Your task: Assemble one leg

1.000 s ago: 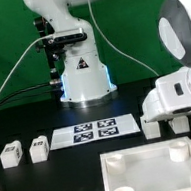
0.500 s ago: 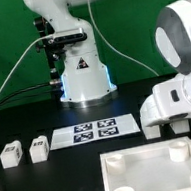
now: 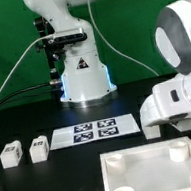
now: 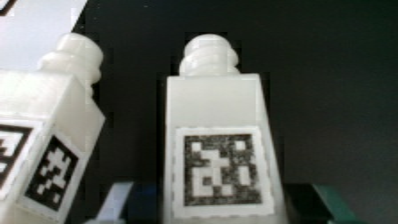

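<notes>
Leg (image 4: 222, 130): tag face toward wrist camera, centred between gripper (image 4: 222, 204) fingers (image 4: 128, 200). Jaws are closing on its sides. Second leg (image 4: 54, 120) just beside it, tilted. Exterior view: gripper low over counter (image 3: 29, 188), past marker board (image 3: 95, 131) on exterior view's right. Two more legs (image 3: 10, 154) past board's opposite end. Panel (image 3: 148, 175) near board's front edge.

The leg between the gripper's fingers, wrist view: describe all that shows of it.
The leg is a white, plastic-looking rectangular block with a rounded knob at one end and a black-and-white square tag on its upward face. It lies flat on the black table between the gripper's closing fingers. A second leg lies close beside it, apart.
</notes>
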